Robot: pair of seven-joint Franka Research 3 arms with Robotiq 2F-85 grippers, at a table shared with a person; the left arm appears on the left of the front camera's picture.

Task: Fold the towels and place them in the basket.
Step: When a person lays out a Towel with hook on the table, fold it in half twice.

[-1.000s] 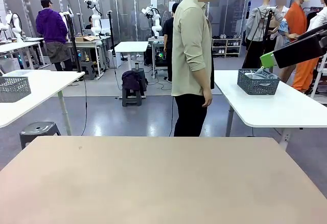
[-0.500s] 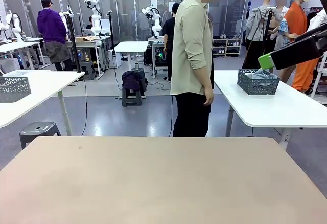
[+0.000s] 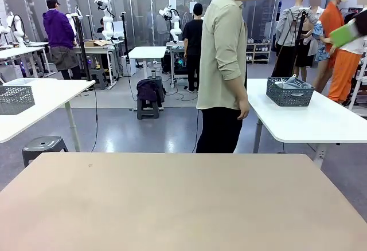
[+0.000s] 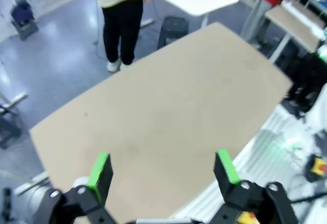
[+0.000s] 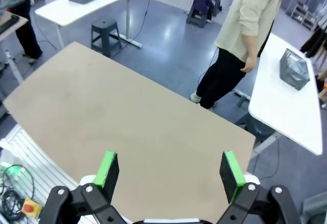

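Note:
The dark grey mesh basket [image 3: 289,95] stands on a white side table [image 3: 321,122] beyond the far right of my beige table [image 3: 183,205]. Light blue-grey towels [image 3: 289,82] lie bunched in it, poking above the rim. In the right wrist view the basket [image 5: 295,69] sits on that same white table, next to the person [image 5: 245,35]. My right gripper [image 5: 169,172] hangs open high over the beige table with nothing between its fingers; one of its green pads [image 3: 343,35] shows at the front view's top right. My left gripper [image 4: 162,170] is also open and holds nothing, high above the table.
A person in a pale green shirt [image 3: 222,62] stands at the table's far edge, turned toward the white side table. A second mesh basket [image 3: 14,99] sits on a white table at the left, with a grey stool [image 3: 43,146] beneath.
The person has stepped a little to the right, toward the side table. My right gripper's green pad has risen up and to the right near the picture's edge.

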